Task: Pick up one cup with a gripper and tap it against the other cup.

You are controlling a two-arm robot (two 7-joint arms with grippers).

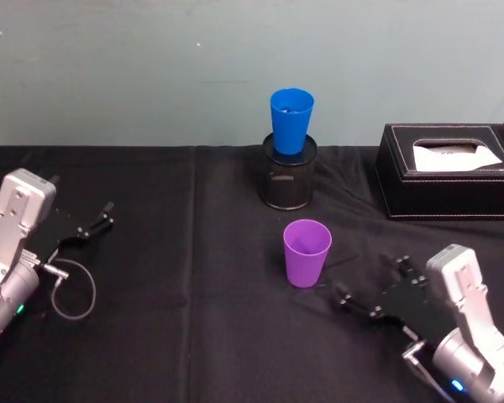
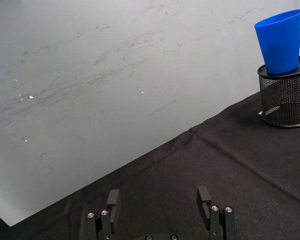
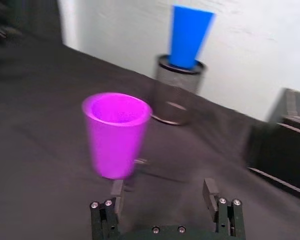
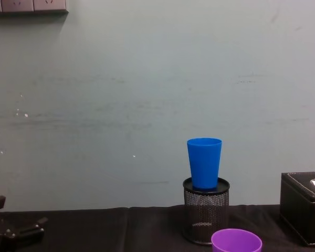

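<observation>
The purple cup [image 1: 307,251] stands upright on the black cloth near the middle; it shows close in the right wrist view [image 3: 116,134] and its rim at the chest view's lower edge [image 4: 236,241]. The blue cup [image 1: 291,120] stands upright on top of an upturned black wire-mesh pen holder [image 1: 288,179] behind it, as the chest view [image 4: 204,162] and both wrist views [image 2: 281,41] [image 3: 188,36] show. My right gripper [image 1: 371,290] is open, low on the cloth just right of the purple cup, fingers pointing at it [image 3: 162,192]. My left gripper [image 1: 95,221] rests open at the far left [image 2: 160,200].
A black tissue box [image 1: 449,170] sits at the back right, also seen in the chest view [image 4: 303,207]. A grey cable loop [image 1: 73,290] lies by the left arm. A pale wall runs behind the table. Open cloth lies between the left arm and the cups.
</observation>
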